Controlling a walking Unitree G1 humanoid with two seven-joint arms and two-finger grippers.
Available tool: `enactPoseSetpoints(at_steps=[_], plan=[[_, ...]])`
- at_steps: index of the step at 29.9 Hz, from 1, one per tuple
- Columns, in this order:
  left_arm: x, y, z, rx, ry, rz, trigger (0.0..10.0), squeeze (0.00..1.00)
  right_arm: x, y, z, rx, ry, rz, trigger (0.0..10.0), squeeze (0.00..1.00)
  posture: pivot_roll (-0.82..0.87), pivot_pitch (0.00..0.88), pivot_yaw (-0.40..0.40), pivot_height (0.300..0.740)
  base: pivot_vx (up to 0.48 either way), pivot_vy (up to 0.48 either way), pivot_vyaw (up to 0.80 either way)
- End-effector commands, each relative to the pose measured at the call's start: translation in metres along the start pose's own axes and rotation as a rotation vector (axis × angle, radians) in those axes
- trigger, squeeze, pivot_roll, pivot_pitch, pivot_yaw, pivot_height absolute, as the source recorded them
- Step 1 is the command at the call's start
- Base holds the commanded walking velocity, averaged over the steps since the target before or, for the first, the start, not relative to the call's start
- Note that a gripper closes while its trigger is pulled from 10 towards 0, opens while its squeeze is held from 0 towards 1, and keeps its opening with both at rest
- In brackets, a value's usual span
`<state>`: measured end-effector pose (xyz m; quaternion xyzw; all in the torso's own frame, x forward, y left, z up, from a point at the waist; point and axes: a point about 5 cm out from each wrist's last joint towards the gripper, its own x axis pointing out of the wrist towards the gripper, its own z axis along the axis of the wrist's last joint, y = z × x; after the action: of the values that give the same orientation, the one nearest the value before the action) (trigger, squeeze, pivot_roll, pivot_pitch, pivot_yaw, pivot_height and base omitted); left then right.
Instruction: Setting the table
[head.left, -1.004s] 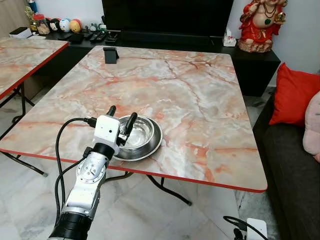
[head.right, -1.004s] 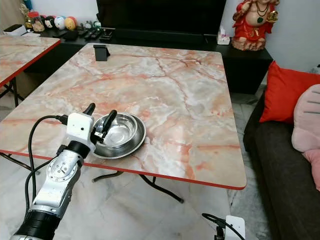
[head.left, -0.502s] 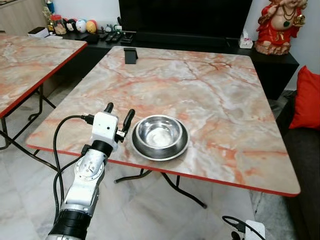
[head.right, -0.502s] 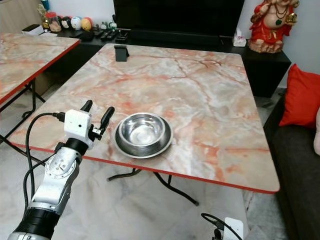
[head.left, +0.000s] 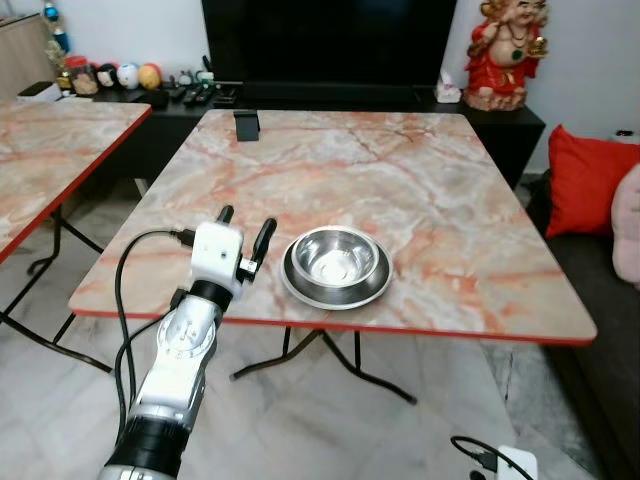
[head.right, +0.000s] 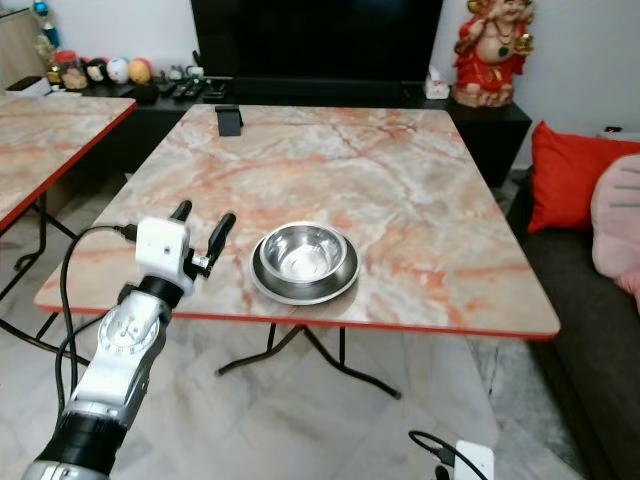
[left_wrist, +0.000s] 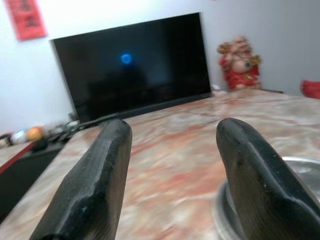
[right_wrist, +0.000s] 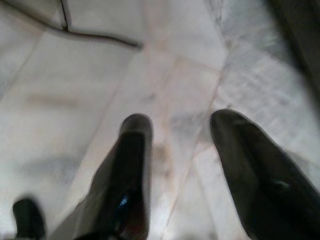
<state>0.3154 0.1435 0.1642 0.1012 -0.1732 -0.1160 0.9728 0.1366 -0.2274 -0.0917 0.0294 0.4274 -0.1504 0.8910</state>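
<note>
Tabletop: the square pink-and-orange marbled tabletop (head.left: 400, 170) with a red edge carries the task's thing near its front edge; a second marbled tabletop of the same kind (head.left: 50, 140) stands well apart on the left.
Bowl: the round shiny steel bowl (head.left: 336, 266) sits upright on the near part of the tabletop, about midway between left and right, close to the red edge.
Left hand: the left hand (head.left: 245, 232) hovers at the near edge just left of the bowl, its two black fingers spread wide with nothing between them.
Right hand: the right hand (right_wrist: 177, 165) hangs idle over the pale tiled floor (right_wrist: 75, 100), fingers apart and empty.
Risk: the bowl lies close to the front edge, so in my judgement a sideways brush from the left hand's right finger could slide it across the smooth marble and off the tabletop.
View difference: the left wrist view shows only the bowl's rim (left_wrist: 300, 165) beside one finger (left_wrist: 250, 185); the eye views show the whole bowl and its closeness to the edge.
</note>
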Motion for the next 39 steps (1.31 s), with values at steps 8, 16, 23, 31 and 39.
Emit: enactPoseSetpoints(at_steps=[8, 16, 23, 31, 39], plan=[[-0.005, 0.005, -0.005, 0.019, 0.021, 0.013, 10.0, 0.00, 0.001, 0.006, 0.004, -0.007, -0.008, 0.017, 10.0, 0.00, 0.01, 0.000, -0.015, 0.740, 0.000, 0.392, 0.00], [-0.004, 0.004, -0.004, 0.010, 0.016, 0.012, 10.0, 0.00, 0.002, 0.009, 0.004, -0.010, -0.005, 0.024, 10.0, 0.00, 0.01, 0.000, -0.010, 0.740, 0.000, 0.394, 0.00], [-0.004, 0.010, -0.005, 0.000, 0.027, 0.042, 10.0, 0.00, 0.002, 0.011, 0.006, -0.012, -0.004, 0.030, 10.0, 0.00, 0.00, 0.000, -0.008, 0.740, 0.000, 0.401, 0.00], [-0.007, 0.010, -0.010, 0.003, 0.045, 0.052, 10.0, 0.00, 0.002, 0.011, 0.003, -0.010, 0.008, 0.031, 10.0, 0.00, 0.01, 0.000, -0.013, 0.740, 0.000, 0.401, 0.00], [-0.009, 0.017, -0.010, 0.001, 0.051, 0.082, 10.0, 0.00, 0.002, 0.011, 0.004, -0.012, 0.013, 0.033, 10.0, 0.00, 0.02, 0.000, -0.023, 0.740, 0.000, 0.400, 0.00]])
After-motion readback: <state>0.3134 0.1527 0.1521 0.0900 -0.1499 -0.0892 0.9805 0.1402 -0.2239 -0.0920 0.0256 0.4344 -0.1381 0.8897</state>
